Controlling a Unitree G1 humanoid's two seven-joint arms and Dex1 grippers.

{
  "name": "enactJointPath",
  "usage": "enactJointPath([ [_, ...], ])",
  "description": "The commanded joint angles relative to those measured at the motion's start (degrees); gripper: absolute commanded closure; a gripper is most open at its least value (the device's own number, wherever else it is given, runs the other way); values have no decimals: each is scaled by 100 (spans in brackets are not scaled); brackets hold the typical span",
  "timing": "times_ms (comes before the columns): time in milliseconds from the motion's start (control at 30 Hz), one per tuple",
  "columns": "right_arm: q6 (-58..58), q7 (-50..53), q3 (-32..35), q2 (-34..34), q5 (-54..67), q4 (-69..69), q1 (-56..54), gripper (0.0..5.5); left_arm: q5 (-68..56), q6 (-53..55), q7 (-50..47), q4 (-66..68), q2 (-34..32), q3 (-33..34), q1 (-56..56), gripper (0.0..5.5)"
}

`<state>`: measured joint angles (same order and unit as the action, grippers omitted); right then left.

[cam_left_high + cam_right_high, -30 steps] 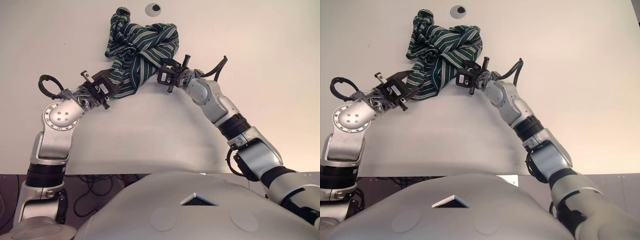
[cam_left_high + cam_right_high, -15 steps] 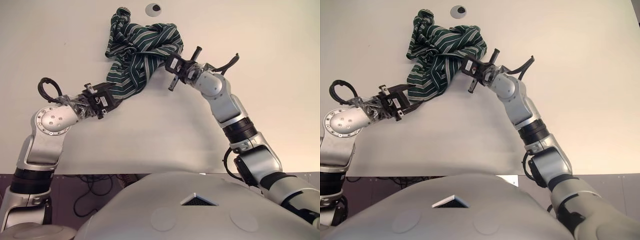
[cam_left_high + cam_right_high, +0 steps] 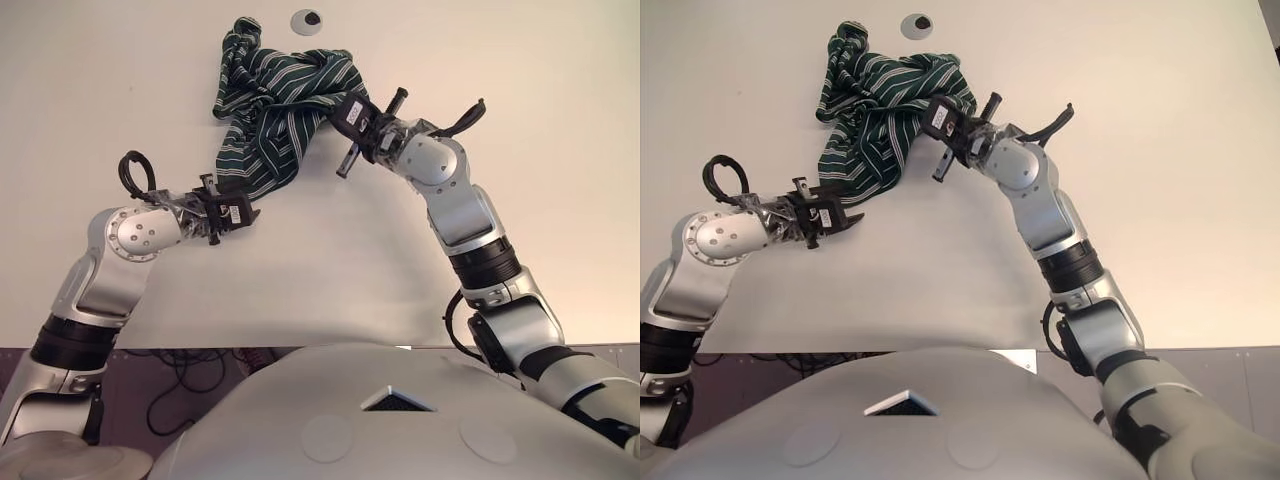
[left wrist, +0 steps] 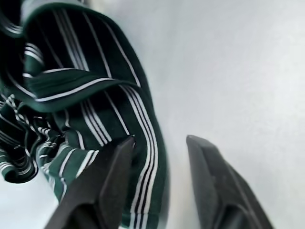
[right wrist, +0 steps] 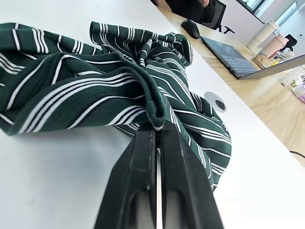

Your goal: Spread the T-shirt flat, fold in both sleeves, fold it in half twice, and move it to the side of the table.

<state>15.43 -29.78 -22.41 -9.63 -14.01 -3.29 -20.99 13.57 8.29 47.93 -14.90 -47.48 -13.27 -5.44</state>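
T-shirt (image 3: 285, 100) lies bunched on the table (image 3: 500, 60) — my right gripper (image 5: 156, 131) pinches a fold, my left gripper (image 4: 159, 139) is partly open at its near edge.

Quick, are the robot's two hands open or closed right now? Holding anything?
Left gripper: open, fingers apart at the edge of the T-shirt, not gripping it.
Right gripper: closed, pinching a fold of the T-shirt.

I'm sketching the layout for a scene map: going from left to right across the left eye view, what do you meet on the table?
left pincer, open at the cloth's lower end → T-shirt, bunched up → right pincer, shut on a fold of the T-shirt
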Motion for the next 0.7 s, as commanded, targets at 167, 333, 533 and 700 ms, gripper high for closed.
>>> enactJointPath([
  [167,82,-216,163,-274,207,461,157,550,207,1004,454,343,-339,-303,-295,480],
  [333,150,-561,104,-671,157,511,407,550,148,1121,400,299,-318,-307,-291,546],
  [533,213,-759,45,-776,161,295,564,477,-36,1067,332,226,-174,-229,-186,550],
  [700,149,-724,18,-728,132,230,531,479,-153,872,225,231,-128,-126,-169,550],
])
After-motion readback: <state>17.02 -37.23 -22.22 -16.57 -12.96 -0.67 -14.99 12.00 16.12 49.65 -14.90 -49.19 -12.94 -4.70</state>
